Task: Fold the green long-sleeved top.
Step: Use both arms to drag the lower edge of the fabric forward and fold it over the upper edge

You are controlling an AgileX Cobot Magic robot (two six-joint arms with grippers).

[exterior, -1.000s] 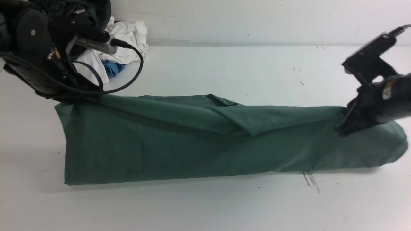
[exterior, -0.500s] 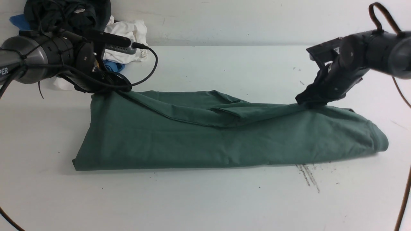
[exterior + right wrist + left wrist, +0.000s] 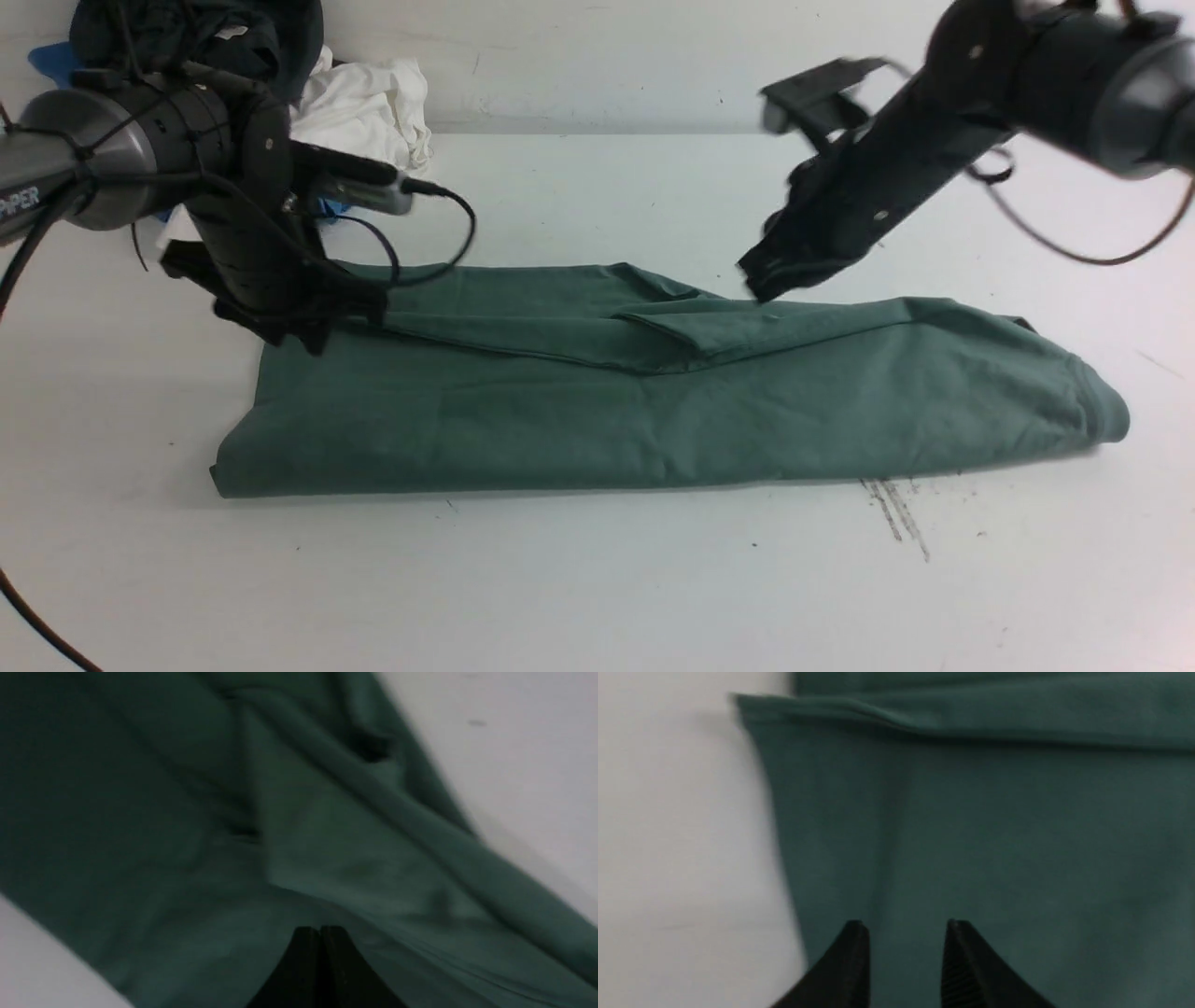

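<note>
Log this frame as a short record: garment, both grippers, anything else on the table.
top: green, folded into a long band, flat on the table
left gripper: open, empty, over the top's left end
right gripper: shut, empty, just above the top's far edge
other: bunched clothes at the far left

Plain sage-green top [image 3: 653,411] on a white table [image 3: 597,579].
Black, white and blue clothes [image 3: 364,112] at eleven o'clock; dark scratch marks [image 3: 898,515] at five o'clock.
</note>
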